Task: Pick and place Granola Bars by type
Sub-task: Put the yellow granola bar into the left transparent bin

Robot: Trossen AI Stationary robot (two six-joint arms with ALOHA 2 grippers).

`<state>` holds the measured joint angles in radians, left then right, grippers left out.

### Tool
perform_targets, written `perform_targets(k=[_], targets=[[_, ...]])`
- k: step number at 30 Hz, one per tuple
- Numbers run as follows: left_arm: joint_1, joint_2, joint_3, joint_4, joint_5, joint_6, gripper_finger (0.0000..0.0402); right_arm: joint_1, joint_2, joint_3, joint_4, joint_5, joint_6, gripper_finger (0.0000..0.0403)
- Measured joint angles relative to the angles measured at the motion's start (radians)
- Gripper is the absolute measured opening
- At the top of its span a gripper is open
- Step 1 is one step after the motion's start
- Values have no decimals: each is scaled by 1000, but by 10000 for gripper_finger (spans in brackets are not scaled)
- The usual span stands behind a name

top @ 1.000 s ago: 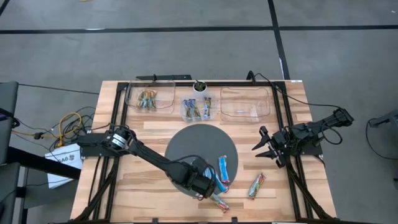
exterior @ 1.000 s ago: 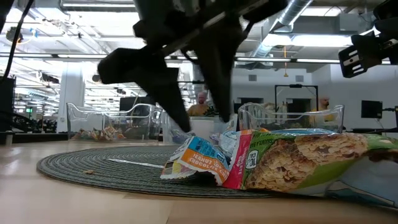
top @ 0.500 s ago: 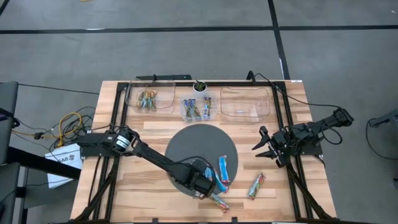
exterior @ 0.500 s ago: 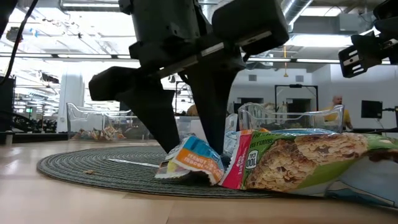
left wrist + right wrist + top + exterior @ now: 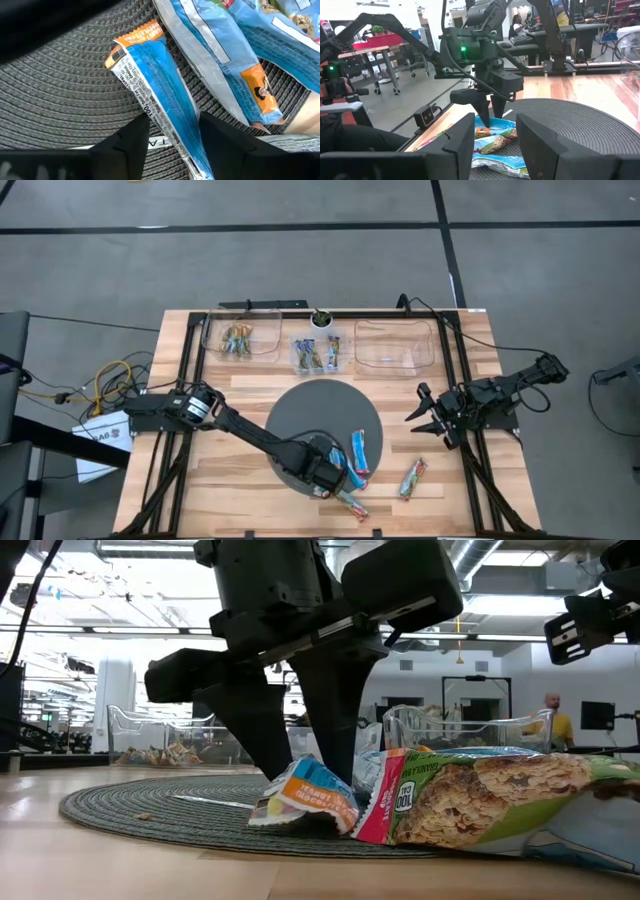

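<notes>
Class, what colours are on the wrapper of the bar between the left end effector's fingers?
Bright blue with an orange end, clearest in the left wrist view.

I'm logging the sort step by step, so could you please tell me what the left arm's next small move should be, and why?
Probably finish closing the left claw on the bright blue bar. Its fingers already straddle that bar on the round mat, low against the wrapper, so a grip should come before any lift.
</notes>
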<state>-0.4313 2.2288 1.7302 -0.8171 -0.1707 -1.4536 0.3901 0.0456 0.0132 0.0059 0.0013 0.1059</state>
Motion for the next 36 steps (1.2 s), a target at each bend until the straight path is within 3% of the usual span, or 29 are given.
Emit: perform_targets(k=[22,36], targets=[[0,-2,0,-4,-19,113,7,0,0,0,1,-2,0,138],[-8,-26,0,0,-100,171,1,0,0,0,1,-2,0,137]])
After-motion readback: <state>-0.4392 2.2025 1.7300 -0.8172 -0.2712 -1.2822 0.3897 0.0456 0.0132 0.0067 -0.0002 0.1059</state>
